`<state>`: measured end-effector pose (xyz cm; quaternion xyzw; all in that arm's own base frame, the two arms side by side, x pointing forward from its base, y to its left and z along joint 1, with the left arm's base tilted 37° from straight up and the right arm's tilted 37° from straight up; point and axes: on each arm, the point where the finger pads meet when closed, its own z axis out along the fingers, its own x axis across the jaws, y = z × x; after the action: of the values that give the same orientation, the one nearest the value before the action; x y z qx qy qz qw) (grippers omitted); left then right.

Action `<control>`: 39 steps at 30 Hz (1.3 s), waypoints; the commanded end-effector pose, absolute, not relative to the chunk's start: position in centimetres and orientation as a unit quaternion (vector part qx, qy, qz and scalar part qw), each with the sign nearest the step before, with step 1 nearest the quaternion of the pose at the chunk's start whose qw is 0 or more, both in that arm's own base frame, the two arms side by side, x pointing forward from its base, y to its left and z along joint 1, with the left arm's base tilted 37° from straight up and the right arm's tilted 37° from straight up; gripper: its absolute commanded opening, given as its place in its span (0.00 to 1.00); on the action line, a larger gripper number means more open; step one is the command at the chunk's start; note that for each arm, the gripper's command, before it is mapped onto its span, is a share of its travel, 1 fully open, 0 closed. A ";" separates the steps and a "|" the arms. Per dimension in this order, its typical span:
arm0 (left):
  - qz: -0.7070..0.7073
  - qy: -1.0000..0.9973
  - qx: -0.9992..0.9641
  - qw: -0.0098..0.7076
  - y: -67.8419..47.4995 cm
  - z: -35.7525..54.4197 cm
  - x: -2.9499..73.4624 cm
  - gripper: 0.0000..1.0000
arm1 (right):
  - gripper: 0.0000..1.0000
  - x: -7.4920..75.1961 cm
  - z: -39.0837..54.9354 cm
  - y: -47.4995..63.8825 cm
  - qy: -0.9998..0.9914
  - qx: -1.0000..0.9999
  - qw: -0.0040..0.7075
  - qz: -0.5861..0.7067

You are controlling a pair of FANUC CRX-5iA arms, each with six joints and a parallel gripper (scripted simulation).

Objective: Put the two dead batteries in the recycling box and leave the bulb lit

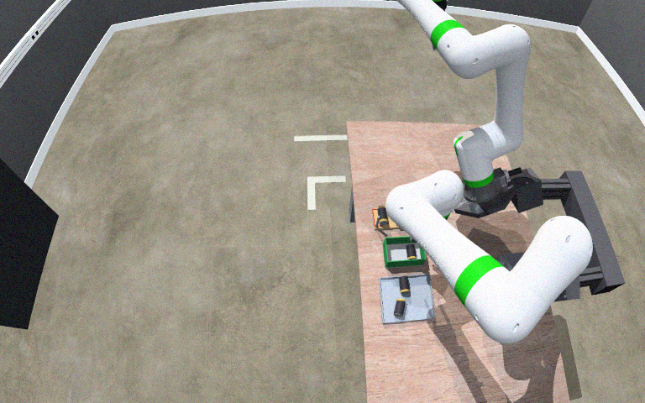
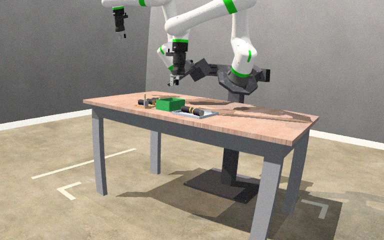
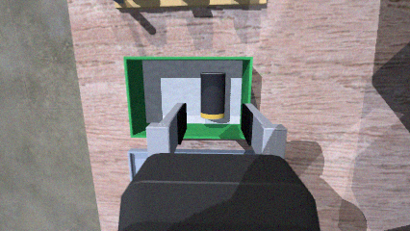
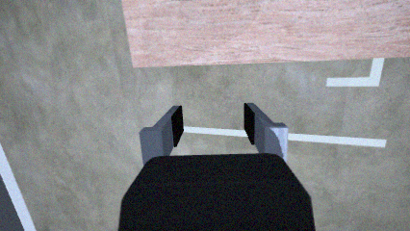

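The green recycling box stands upright on the table. One black battery with a yellow band lies inside it. My left gripper is open and empty, above the box. Two more batteries lie in the grey tray: one battery nearer the box, the other battery farther away. The holder board carries dark batteries, partly hidden by the left arm. I cannot tell whether the bulb is lit. My right gripper is open and empty.
The box stands between the tray and the holder board on the wooden table. The left arm reaches over the table. The right gripper hangs high, beyond the table's edge, over the floor.
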<state>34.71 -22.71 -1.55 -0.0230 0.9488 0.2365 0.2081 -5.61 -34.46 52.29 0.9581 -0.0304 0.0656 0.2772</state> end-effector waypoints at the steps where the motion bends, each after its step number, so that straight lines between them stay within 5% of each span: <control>1: 0.236 0.949 -0.023 0.208 -23.4 -1.9 34.7 0.90 | 1.00 -5.7 52.4 -34.4 -0.031 0.958 0.278 0.065; 17: 0.236 0.949 -0.023 0.208 -36.7 -9.7 34.1 0.90 | 1.00 -5.7 52.4 -34.4 -0.031 0.958 0.278 0.065; 39: 0.241 0.949 0.000 0.202 -37.1 -9.9 34.1 0.90 | 1.00 -5.7 52.4 -34.4 -0.031 0.958 0.278 0.065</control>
<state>34.09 -36.98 -10.01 -0.0072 0.9491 0.2400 0.2041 -5.61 -34.46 52.29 0.9581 -0.0304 0.0656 0.2772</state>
